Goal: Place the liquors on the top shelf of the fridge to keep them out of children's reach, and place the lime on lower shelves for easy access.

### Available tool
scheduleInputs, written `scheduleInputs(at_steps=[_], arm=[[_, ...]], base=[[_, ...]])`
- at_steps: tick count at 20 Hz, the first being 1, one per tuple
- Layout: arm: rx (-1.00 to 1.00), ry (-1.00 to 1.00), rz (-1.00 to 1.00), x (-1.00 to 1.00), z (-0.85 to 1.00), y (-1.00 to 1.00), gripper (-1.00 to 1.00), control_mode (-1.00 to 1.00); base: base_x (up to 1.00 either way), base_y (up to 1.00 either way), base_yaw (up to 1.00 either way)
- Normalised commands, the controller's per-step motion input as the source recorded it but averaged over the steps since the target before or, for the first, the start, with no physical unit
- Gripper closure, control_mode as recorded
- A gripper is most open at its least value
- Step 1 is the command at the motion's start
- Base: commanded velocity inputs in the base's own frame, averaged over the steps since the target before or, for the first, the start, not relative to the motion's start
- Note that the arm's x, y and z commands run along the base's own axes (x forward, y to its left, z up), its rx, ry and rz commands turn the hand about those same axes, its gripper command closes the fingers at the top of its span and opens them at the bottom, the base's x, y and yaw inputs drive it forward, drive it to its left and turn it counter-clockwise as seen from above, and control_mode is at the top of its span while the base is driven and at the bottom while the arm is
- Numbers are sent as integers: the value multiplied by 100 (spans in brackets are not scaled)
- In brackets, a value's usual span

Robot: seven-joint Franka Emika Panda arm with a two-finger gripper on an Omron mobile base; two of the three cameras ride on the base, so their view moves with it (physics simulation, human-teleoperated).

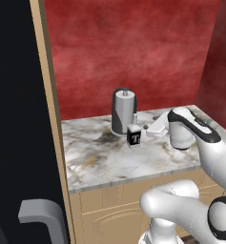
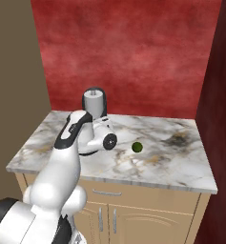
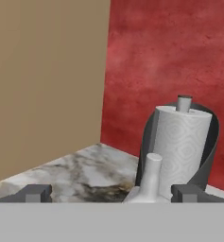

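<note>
I'm hovering the gripper (image 3: 111, 193), jaws wide apart, short of the slim bottle's (image 3: 150, 182) neck (paper-towel roll (image 3: 182, 144) behind), near the worktop's (image 1: 95, 157) back edge.

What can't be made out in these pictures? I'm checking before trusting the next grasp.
- Slim bottle: hand view, its body is cut off by the bottom edge.
- The same bottle: right base view, covered by the arm.
- Lime: left base view, hidden behind the arm.
- Fridge shelves: left base view, hidden by its dark door.
- Gripper: hand view, fingertips barely clear the bottom edge.
</note>
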Motion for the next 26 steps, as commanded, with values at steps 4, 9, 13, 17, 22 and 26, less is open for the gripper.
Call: scheduleInputs(at_steps=[4,9,13,17,22,26], arm=[[0,0,2,12,0,11,-100,-100],[0,0,2,10,0,10,-100,-100],[0,0,0,20,0,1,-100,-100],[0,0,0,31,-8,0,-100,-100],[0,0,0,31,-17,0,-100,-100],[0,0,0,16,-22,0,-100,-100]], base=[[0,0,0],[0,0,0],[0,0,0],[0,0,0],[0,0,0],[0,0,0]])
